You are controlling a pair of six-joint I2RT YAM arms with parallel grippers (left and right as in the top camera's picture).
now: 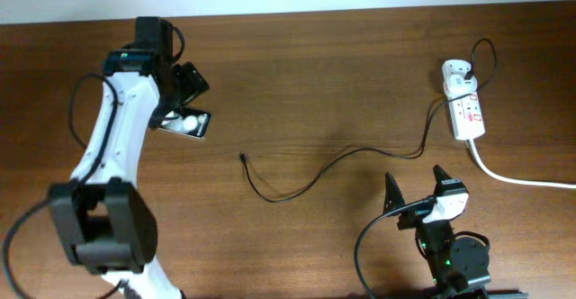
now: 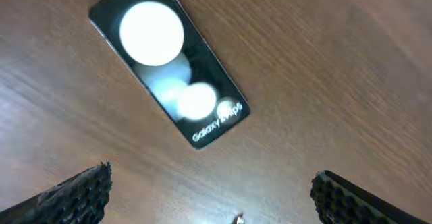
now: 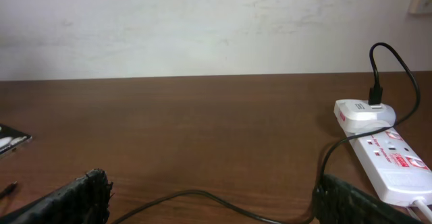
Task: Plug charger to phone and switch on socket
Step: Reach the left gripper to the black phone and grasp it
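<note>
The black phone (image 1: 190,124) lies flat on the table at the left, several white light spots on its face; it fills the upper left of the left wrist view (image 2: 169,62). My left gripper (image 2: 212,197) hangs open just above and beside it, holding nothing. The black charger cable (image 1: 333,164) runs from its loose plug tip (image 1: 243,158) mid-table to the white adapter (image 1: 456,74) plugged into the white socket strip (image 1: 468,114) at the right. My right gripper (image 1: 414,186) is open and empty near the front edge; the cable (image 3: 202,197) passes beyond its fingertips on the table.
The strip's thick white cord (image 1: 522,180) runs off the right edge. The right wrist view shows the adapter (image 3: 364,110) and strip (image 3: 391,160) at right, the phone's edge (image 3: 10,142) at far left, and a pale wall behind the table.
</note>
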